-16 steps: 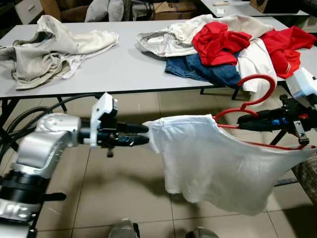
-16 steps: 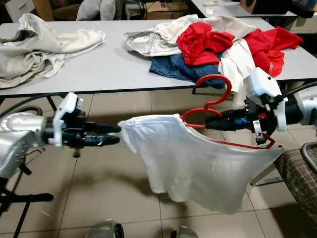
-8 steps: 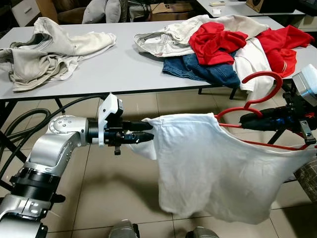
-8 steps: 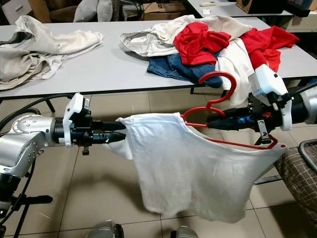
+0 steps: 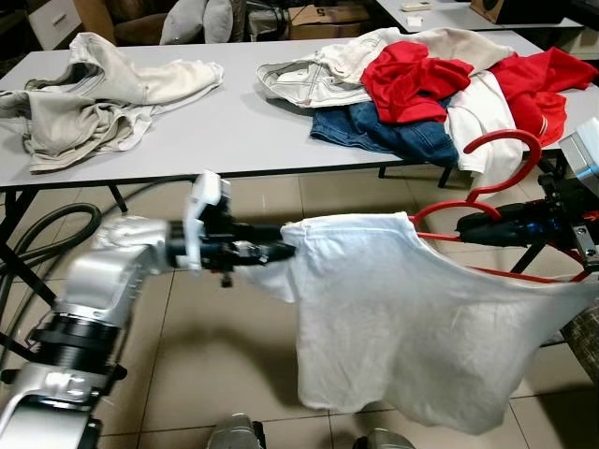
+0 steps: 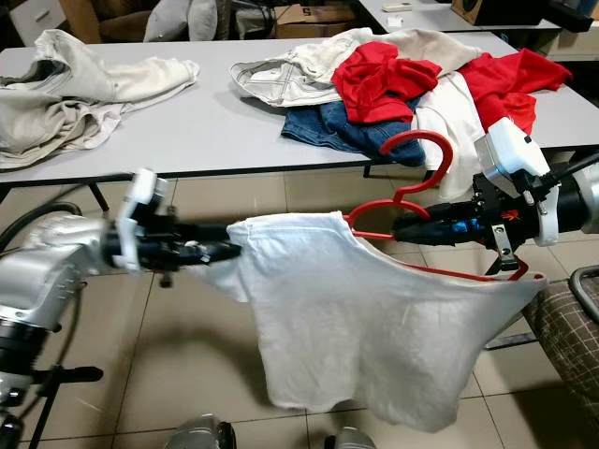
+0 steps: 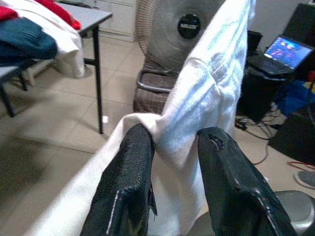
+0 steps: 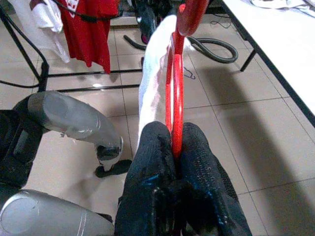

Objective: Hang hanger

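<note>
Left eye view has the robot standing at a long grey table (image 5: 234, 131) with a white T-shirt (image 5: 412, 318) stretched out in mid-air across the lower middle of the frame. The left gripper (image 5: 281, 251), at centre left, is open around the shirt's near shoulder; from the left wrist view you can see the cloth bunched between the two black fingers (image 7: 128, 177). Over at the right edge the right gripper (image 5: 468, 227) is squeezed tight on the red hanger (image 5: 487, 178), whose hook curls up in front of the table edge while its lower bar runs inside the shirt toward the right edge. The right wrist view shows the red wire pinched between the fingertips (image 8: 152, 162), with the shirt draped over it further along.

On the table behind, a rumpled beige garment (image 5: 94, 94) lies at upper left, and a heap sits at upper right: a cream piece (image 5: 318, 75), a red top (image 5: 412, 75), blue jeans (image 5: 393, 131), a white garment (image 5: 482, 117) hanging over the edge just behind the hanger's hook, and another red piece (image 5: 543, 89). A thick black hose (image 5: 37, 243) loops on the tiled floor at lower left beside the table legs. Seen from the left wrist, a floor fan (image 7: 182, 29) and an open laptop (image 7: 288, 51) stand beyond the shirt. In the right wrist view a red shirt (image 8: 91, 29) hangs on a rack in the upper left.
</note>
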Tool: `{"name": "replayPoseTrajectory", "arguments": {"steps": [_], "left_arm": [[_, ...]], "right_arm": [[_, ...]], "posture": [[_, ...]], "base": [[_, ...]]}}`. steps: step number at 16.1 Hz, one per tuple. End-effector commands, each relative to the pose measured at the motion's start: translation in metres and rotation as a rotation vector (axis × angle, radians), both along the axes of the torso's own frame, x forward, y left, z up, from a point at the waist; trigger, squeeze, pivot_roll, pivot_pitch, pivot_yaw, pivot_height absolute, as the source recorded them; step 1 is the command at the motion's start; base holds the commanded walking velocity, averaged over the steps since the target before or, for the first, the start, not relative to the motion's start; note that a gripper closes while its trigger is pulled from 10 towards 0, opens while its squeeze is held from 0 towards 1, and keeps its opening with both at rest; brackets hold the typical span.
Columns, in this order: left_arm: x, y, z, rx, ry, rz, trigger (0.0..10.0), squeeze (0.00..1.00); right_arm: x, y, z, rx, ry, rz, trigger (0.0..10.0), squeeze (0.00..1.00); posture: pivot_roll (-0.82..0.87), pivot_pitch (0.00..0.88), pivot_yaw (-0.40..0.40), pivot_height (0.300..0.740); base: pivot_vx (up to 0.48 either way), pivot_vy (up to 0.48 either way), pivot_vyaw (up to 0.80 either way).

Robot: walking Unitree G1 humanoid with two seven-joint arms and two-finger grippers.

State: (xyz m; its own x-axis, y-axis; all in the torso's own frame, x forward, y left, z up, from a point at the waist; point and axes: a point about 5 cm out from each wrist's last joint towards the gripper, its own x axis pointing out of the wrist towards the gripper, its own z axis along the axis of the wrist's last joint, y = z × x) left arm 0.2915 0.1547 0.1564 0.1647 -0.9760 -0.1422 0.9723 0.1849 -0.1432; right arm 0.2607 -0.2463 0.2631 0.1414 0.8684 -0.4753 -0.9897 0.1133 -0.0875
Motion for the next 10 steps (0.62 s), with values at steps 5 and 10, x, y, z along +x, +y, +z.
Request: {"name": "replayPoseTrajectory", "arguments": {"steps": [5,10], "left_arm": [[-0.004,-0.003,-0.004,0.026,0.035,-0.061,0.0,0.0],[-0.006,0.0,-0.011,0.062,0.039,-0.045,0.0,0.0]], "right_arm": [[0.0,0.004,0.011,0.024,-0.047,0.024,0.0,0.0],[0.002,0.004,0.015,0.032,-0.058,0.027,0.0,0.0]], "posture": [[-0.14,0.0,0.077,0.74],[-0.13,0.0,0.076,0.74]], "base": [[0.0,0.0,0.0],[0.0,0.0,0.0]]}}
